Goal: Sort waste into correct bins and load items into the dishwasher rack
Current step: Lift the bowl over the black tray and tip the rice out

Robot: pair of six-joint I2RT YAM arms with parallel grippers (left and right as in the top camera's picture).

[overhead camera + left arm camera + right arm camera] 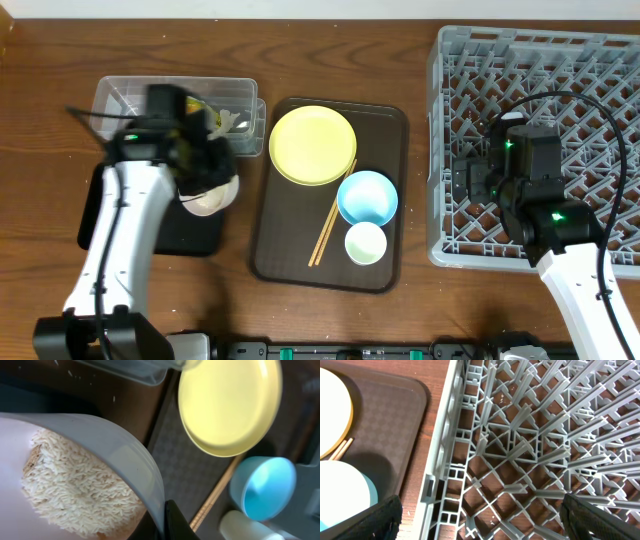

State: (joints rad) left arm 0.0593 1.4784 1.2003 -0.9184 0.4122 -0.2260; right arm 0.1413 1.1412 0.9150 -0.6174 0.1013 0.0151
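The left gripper (212, 180) is clamped on the rim of a round, smooth-walled white bowl (213, 196). The bowl is tilted, and a packed bed of white rice grains (75, 485) clings to its inside. It hangs over the right edge of a shallow, matte black rectangular tray (198, 233). Just behind that stands a clear plastic rectangular tub (130, 95), with a green-and-orange snack wrapper (214, 118) and crumpled white scraps (236, 121) inside.

To the right lies a dark brown serving tray (385, 125) with rounded corners and a fine checkered texture. It carries a flat round yellow plate (313, 146), a glossy light blue bowl (367, 197), a small pale cup (365, 243) and a pair of slim wooden chopsticks (332, 215) that lie slanted, just left of the blue bowl.

The right gripper (481, 502) hovers with its jaws wide apart and nothing between them, above the left part of a large square grey plastic dishwasher rack (445, 150) with a lattice floor and upright pegs.

Everything sits on a brown wood-grain table (60, 60). A few stray rice grains dot it by the tub.
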